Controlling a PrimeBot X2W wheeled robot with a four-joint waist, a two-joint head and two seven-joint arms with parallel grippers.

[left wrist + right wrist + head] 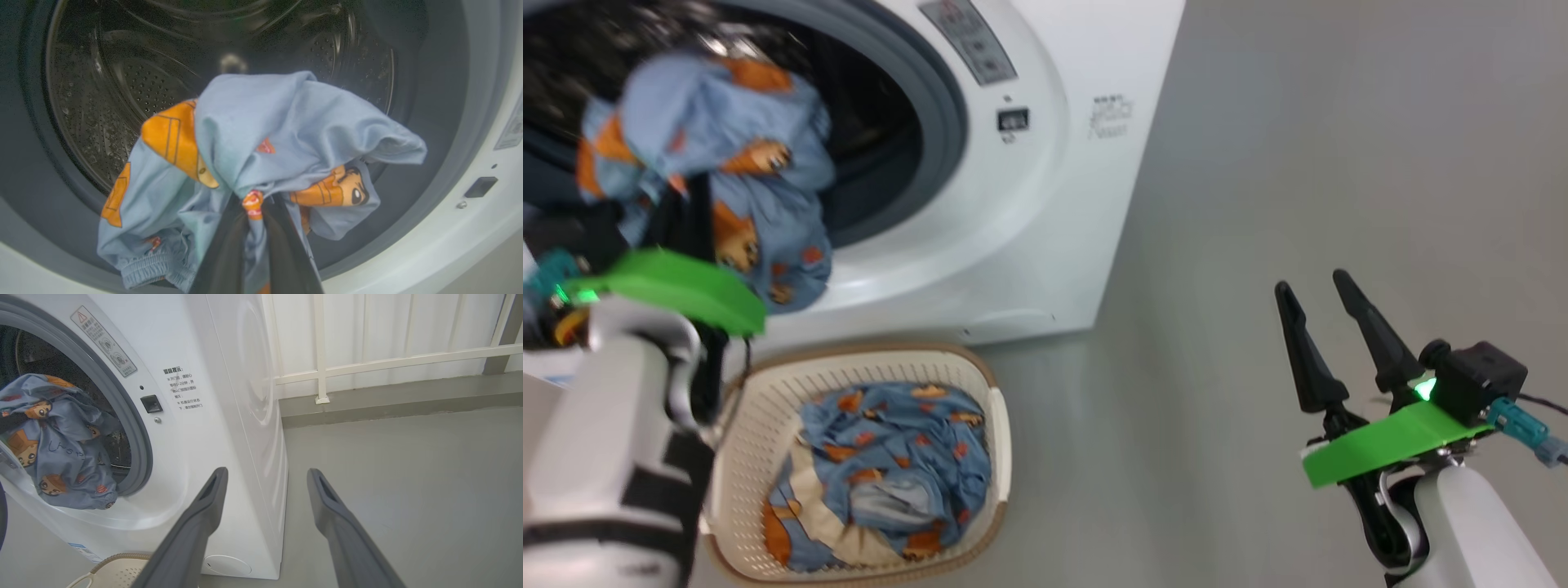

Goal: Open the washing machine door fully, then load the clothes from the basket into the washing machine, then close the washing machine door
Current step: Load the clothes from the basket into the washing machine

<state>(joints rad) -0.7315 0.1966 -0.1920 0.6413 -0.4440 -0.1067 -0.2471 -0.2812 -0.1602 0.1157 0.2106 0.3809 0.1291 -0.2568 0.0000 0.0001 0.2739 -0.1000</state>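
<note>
Clothes sit in two places just now: one bear-print garment [711, 155] is bunched at the mouth of the washing machine [1045, 204], at about ten o'clock in the head view, and a second garment [890, 465] lies crumpled in the basket [1001, 425] at seven o'clock. The left gripper [253, 202] is clamped on the first one. Its two dark fingers pinch a knot of blue cloth, and the rest balloons in front of the steel drum [122, 102]. The right gripper [1311, 282] hangs at four o'clock over bare floor [1298, 163], fingers spread wide and holding nothing.

Judged from this, loading is about half done, and the piece in hand is at the threshold rather than inside. That is where the trouble lies. In the left wrist view a cuffed end droops toward seven o'clock, low against the grey rubber ring [943, 122], and in the head view a fold hangs down over the ring's lower edge. Letting go here would likely leave cloth draped across the ring — it could slide back out toward the basket or the floor, or be pinched when the machine is shut. Cloth wound between the fingers may also cling as they part and be dragged out with the arm. Carrying the bundle deeper before release looks the safer course.
</note>
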